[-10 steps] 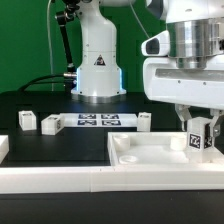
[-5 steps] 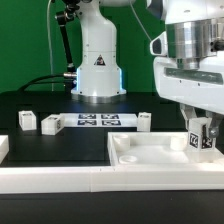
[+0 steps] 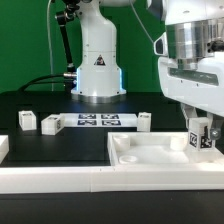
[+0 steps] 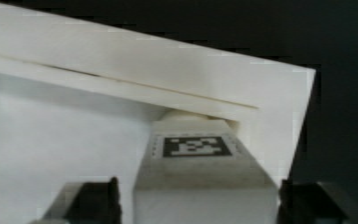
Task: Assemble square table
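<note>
The square table's white slab [image 3: 150,157], with its raised rim, lies at the exterior view's right. A tagged white leg [image 3: 199,139] stands upright at its near right corner. My gripper [image 3: 199,142] is down around this leg. In the wrist view the leg [image 4: 201,170] sits between the two black fingers [image 4: 98,203], and a thin gap shows on each side, so the jaws are open and not clamping it. Three more legs lie loose on the black table: two [image 3: 26,121] [image 3: 51,124] at the left and one [image 3: 144,121] in the middle.
The marker board [image 3: 97,121] lies flat between the loose legs. The arm's white base [image 3: 97,60] stands behind it. A long white rail [image 3: 60,181] runs along the front edge. A green wall closes the back.
The gripper has turned slightly in place, and its fingers have spread a little off the leg. The leg stays standing at the slab's corner.
</note>
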Robot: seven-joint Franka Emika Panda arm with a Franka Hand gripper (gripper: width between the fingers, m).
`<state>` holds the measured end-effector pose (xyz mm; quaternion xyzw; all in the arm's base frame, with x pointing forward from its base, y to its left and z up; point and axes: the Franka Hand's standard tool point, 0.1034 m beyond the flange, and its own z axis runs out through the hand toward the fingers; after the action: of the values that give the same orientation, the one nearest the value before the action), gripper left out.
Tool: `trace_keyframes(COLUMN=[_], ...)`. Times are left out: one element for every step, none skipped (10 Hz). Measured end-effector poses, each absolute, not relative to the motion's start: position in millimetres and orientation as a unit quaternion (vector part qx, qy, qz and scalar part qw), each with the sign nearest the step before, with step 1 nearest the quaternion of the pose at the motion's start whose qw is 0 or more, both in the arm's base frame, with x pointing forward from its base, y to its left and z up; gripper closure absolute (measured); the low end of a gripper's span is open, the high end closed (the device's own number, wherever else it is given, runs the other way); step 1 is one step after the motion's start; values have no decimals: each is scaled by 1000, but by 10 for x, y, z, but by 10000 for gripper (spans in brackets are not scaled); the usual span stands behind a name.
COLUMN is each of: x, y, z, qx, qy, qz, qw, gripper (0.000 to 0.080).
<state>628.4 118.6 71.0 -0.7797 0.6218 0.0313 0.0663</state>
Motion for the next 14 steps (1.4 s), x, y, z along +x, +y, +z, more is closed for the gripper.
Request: trace_keyframes(x=[6282, 6272, 6258, 6258, 6257, 6258, 6259, 6259, 6260, 6263, 6269, 6279, 6282, 6284], y=[1187, 1210, 1235, 1247, 1248, 1243, 1239, 1237, 1235, 1249, 1244, 1243, 1239, 1237], z=[709, 705, 699, 699, 697, 697, 696, 696, 698, 706, 718, 728, 730, 732], qx=[-819, -846, -863, -895, -912, -927, -943, -951, -967, -984, -991, -994, -998, -999], qy=[570, 529, 500, 441, 404, 367, 326, 301, 246, 172, 130, 103, 56, 16], qz=[27, 24, 24, 19, 16, 13, 10, 8, 3, -6, -10, -12, -15, -17], qw=[67, 68, 67, 68, 68, 69, 69, 69, 65, 46, 43, 41, 37, 33], gripper=[202, 202, 161, 153, 153, 150, 150, 150, 150, 150, 150, 150, 150, 150])
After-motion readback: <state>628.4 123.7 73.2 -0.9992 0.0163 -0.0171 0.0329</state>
